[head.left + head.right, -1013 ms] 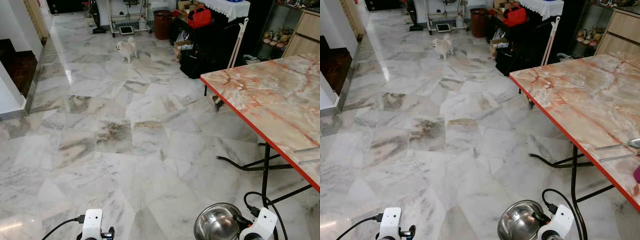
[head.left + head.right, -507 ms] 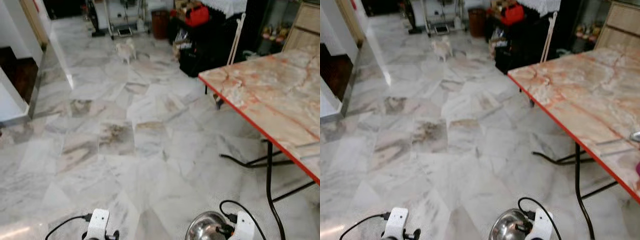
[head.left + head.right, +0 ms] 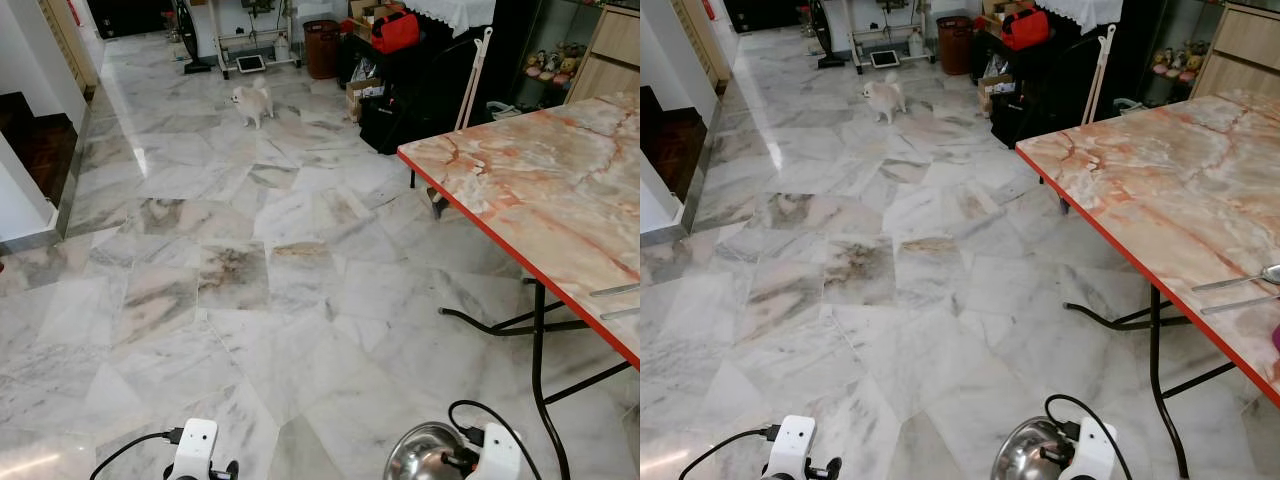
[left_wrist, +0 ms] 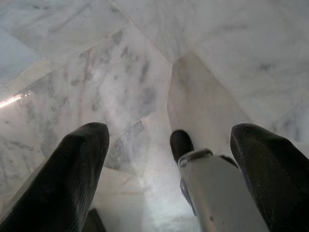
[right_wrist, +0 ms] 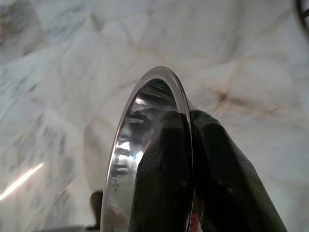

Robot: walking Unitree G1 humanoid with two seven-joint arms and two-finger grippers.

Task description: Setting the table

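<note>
Right wrist view shows the right claw [image 5: 189,159] pinched tight on the rim of a steel bowl [image 5: 130,145], one black finger [image 5: 161,179] inside the rim and the other outside, with the bowl's polished inner wall mirroring the room. From the head camera the same bowl [image 3: 425,455] sits low in front of the robot, held out over the marble floor [image 3: 250,300] just short of the desk [image 3: 540,200], not resting on anything. Left wrist view has the left claw [image 4: 169,159] spread wide, its two fingers [image 4: 72,169] well apart and gripping nothing, with pale floor tiles beneath it; that arm hangs low on the robot's left side. The desk has a pink-veined marble top with a red edge and thin black legs, and it stands to the robot's right. Near its close edge lie a spoon [image 3: 1240,282] and a second slim metal utensil [image 3: 1240,305] just beside it, both flat on the top. Farther back a small white dog [image 3: 252,98] stands on the floor, near a brown bin [image 3: 324,48] and a red bag [image 3: 397,32] set on dark furniture.
</note>
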